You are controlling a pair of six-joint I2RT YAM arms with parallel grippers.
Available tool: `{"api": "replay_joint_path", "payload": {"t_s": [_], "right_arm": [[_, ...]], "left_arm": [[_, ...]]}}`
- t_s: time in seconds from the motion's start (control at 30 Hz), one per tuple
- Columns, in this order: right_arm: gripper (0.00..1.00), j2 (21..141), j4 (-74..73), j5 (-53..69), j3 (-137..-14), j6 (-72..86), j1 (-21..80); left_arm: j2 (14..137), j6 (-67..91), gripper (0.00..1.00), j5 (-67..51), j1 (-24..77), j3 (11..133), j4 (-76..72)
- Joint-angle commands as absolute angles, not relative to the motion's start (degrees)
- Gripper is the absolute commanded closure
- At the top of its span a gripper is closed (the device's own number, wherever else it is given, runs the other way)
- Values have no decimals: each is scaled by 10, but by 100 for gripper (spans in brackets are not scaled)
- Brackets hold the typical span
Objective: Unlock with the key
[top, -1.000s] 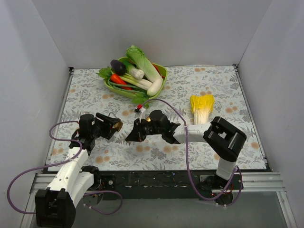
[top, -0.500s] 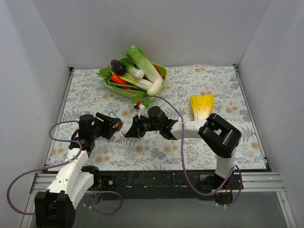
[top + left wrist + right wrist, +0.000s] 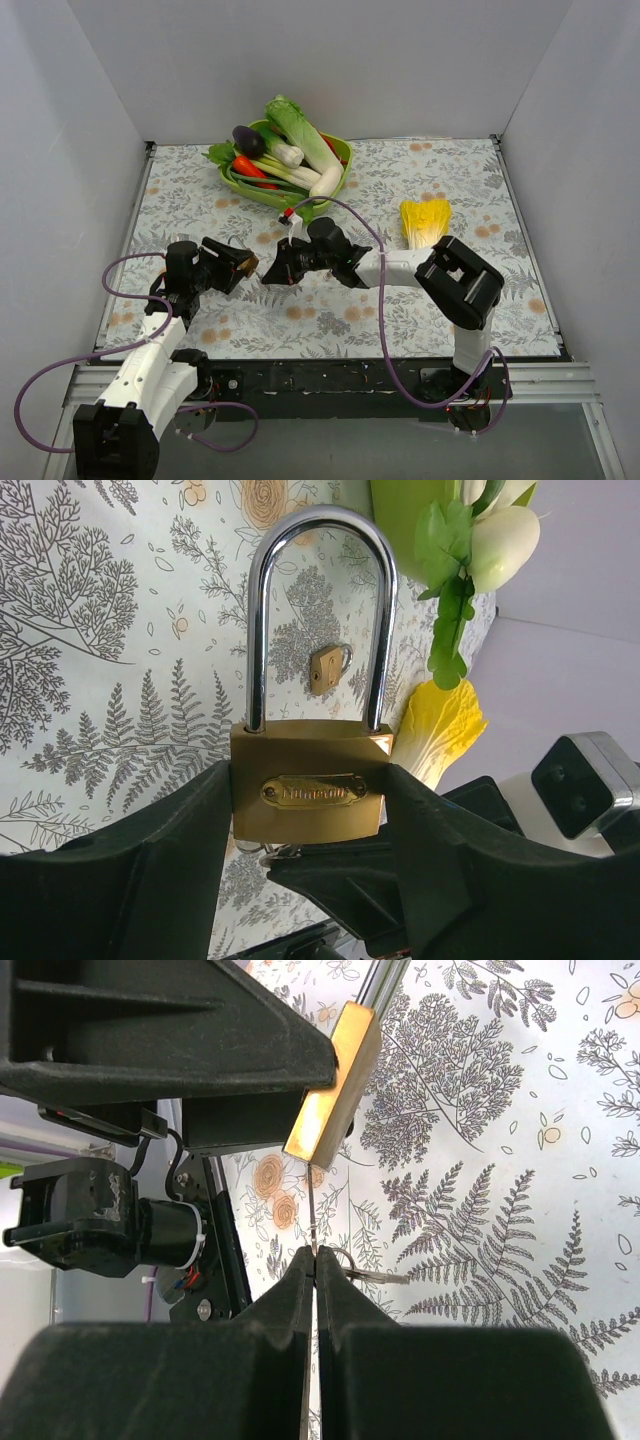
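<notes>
My left gripper (image 3: 310, 785) is shut on the larger brass padlock (image 3: 308, 792) and holds it with the silver shackle (image 3: 320, 520) pointing away. In the top view it (image 3: 243, 266) is at the left of the mat. My right gripper (image 3: 314, 1256) is shut on the key (image 3: 311, 1210), a thin grey blade seen edge-on. The blade's tip reaches the padlock's underside (image 3: 330, 1095); how deep it sits cannot be told. A key ring with a second key (image 3: 365, 1273) hangs beside the jaws. In the top view the right gripper (image 3: 274, 270) meets the left one.
A small brass padlock (image 3: 328, 668) lies on the floral mat beyond the shackle. A green bowl (image 3: 340, 150) of vegetables stands at the back centre. A yellow cabbage (image 3: 425, 225) lies at the right. White walls enclose the mat.
My right gripper has moved left with the key, up to the padlock held by the left gripper. The left arm has stayed still.
</notes>
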State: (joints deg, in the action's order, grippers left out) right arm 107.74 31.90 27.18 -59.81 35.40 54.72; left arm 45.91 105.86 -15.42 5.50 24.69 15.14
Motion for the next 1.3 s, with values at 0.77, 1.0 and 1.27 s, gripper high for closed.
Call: {"api": "replay_joint_path", "payload": {"t_s": [0.77,1.0,1.27], "right_arm": [[99,1115,269,270,-673,339,538],[99,1121,254,268,-698,337,537],[99,1132,239,264,-719,337,535]], "left_arm": [[424,1007,100,-136,59,252,141],[429,997,100,-127,65,252,141],[432,989,100,-119,71,256,140]]}}
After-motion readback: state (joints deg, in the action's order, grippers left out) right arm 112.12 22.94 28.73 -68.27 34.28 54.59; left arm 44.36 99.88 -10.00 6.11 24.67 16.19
